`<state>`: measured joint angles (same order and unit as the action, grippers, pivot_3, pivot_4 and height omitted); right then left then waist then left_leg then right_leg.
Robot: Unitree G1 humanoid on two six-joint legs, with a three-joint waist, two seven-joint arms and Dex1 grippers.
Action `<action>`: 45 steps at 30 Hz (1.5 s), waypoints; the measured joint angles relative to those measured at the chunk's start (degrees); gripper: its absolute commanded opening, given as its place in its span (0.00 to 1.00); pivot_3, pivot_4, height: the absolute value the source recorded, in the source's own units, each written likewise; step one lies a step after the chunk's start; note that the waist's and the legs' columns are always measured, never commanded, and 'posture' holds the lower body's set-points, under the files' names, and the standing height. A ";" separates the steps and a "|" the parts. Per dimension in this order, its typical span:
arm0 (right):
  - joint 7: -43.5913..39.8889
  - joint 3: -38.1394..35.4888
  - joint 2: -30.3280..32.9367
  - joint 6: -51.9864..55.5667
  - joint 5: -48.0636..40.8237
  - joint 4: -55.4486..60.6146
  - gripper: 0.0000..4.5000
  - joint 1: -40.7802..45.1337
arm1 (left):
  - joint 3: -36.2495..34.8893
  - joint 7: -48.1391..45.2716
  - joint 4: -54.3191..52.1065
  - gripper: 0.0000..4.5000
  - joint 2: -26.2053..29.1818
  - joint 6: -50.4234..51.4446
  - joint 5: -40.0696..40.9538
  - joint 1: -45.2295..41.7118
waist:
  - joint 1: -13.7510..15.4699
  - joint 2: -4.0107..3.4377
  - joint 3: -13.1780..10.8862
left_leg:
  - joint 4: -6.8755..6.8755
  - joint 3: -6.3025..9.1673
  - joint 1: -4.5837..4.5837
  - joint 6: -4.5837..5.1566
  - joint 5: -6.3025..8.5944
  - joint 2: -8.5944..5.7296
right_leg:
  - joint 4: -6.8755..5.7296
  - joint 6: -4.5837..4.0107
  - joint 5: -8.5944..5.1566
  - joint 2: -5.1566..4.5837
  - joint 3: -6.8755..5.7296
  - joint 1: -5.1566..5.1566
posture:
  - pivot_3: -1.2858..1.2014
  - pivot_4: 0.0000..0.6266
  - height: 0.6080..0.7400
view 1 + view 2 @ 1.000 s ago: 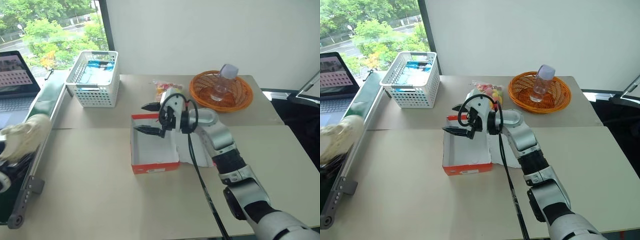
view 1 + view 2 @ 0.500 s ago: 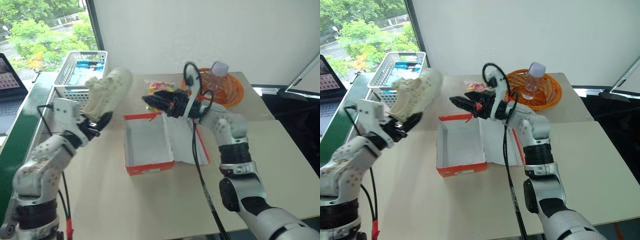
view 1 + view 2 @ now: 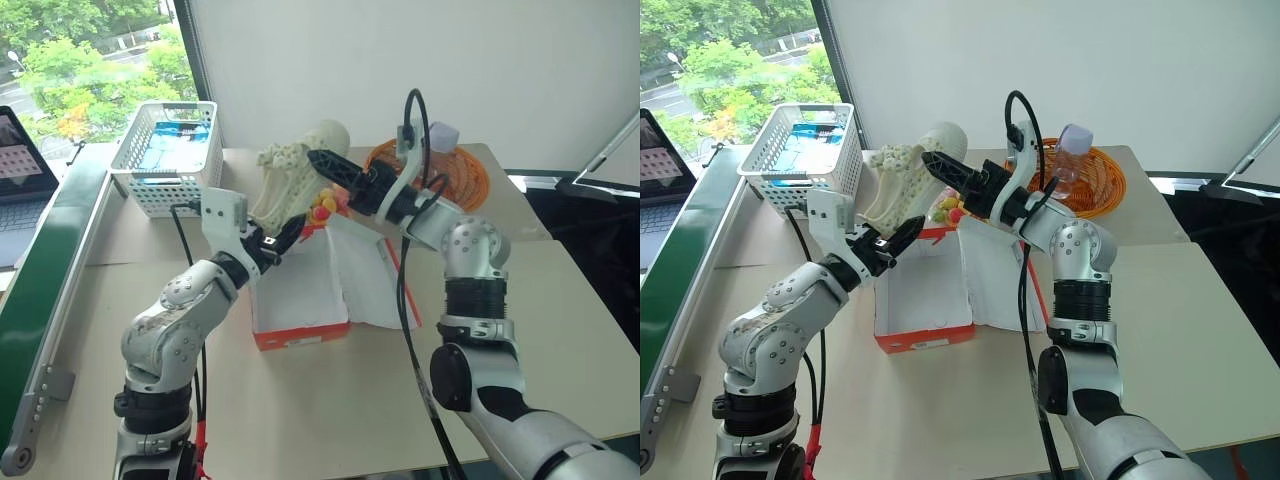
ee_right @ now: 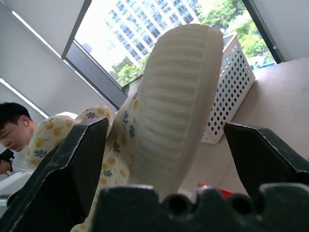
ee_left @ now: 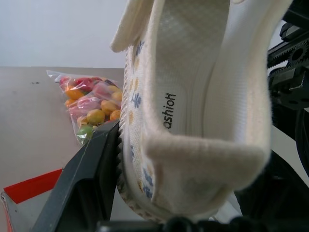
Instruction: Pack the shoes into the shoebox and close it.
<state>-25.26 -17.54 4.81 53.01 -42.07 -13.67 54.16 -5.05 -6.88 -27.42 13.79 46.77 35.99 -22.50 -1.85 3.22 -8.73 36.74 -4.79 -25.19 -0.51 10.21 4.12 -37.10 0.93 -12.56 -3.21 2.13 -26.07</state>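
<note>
Cream shoe [image 5: 203,111] insole reads "ashion", clamped by left gripper [image 3: 275,238].

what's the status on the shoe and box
Left gripper shut on cream knit shoe, above open red-orange cardboard shoebox. Right gripper open beside shoe.

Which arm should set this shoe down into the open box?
Right, probably. The left pincer is shut on the shoe's heel, right above the open shoebox. The right pincer stands open by the sole, gripping nothing yet.

Beige table [image 3: 560,330] against a white wall [image 3: 480,60], window [image 3: 90,50] showing trees.
</note>
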 measured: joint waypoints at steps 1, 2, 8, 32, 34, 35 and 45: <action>0.21 -0.07 -0.04 -0.01 -0.06 -0.14 1.00 0.00 | 0.11 0.18 -0.06 0.63 -0.17 0.08 0.00 0.01 | 0.01 0.00 0.00 | 0.01 0.00 -0.01 0.00 0.00 -0.01 | 0.00 0.01 0.00 -0.01 0.00 0.00 | 0.52 0.24 1.00; 0.43 -0.11 -0.09 -0.09 -0.17 -0.50 0.91 0.02 | 0.35 0.45 -0.30 0.63 -0.32 0.32 0.00 0.10 | 0.01 0.00 0.00 | 0.02 0.01 -0.02 0.01 0.00 -0.02 | 0.01 0.03 0.01 -0.01 0.00 0.00 | 0.52 0.24 1.00; 0.46 -0.28 -0.19 -0.52 -0.89 -2.20 0.50 0.24 | 1.11 1.16 -2.54 0.63 -0.75 2.28 0.41 1.72 | -0.04 -0.02 -0.01 | 0.04 0.02 -0.02 0.04 -0.02 -0.04 | 0.00 0.04 0.02 -0.02 0.02 0.00 | 0.52 0.24 1.00; 7.03 13.18 4.78 16.83 2.59 -1.46 0.10 9.04 | -1.63 -18.16 -6.05 1.00 34.81 1.14 -6.85 14.47 | -0.53 -0.20 -0.12 | 0.00 -0.04 -0.03 0.04 -0.01 -0.03 | 0.06 -0.03 -0.03 -0.06 0.03 -0.07 | 0.52 0.24 1.00; 8.94 17.76 4.85 19.03 6.05 -1.54 0.10 9.00 | -0.70 -19.38 -6.06 1.00 34.76 0.22 -7.22 14.47 | -0.26 -0.20 -0.13 | 0.00 -0.03 -0.10 0.05 -0.02 -0.03 | 0.07 -0.03 -0.02 -0.08 -0.01 -0.11 | 0.52 0.24 1.00; 9.26 18.66 4.89 19.23 7.04 -1.55 0.10 8.98 | -0.58 -19.56 -6.06 1.00 34.58 0.02 -7.42 14.47 | -0.23 -0.20 -0.13 | 0.00 -0.03 -0.11 0.05 -0.02 -0.03 | 0.07 -0.03 -0.02 -0.08 -0.01 -0.12 | 0.52 0.24 1.00; 8.67 31.82 6.97 20.94 19.25 -8.40 0.10 10.28 | -0.31 -17.71 -8.11 1.00 29.97 -0.20 -9.40 15.18 | -0.60 -0.20 -0.13 | 0.00 -0.03 -0.11 0.06 -0.01 -0.03 | 0.07 -0.01 -0.02 -0.06 0.03 -0.12 | 0.52 0.24 1.00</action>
<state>-16.59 14.28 11.78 73.95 -22.82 -22.08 64.44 -5.37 -24.59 -35.53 43.75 46.57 26.59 -7.32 -2.45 3.02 -8.87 36.74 -4.82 -25.31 -0.45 10.20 4.09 -37.03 0.92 -12.58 -3.26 2.16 -26.19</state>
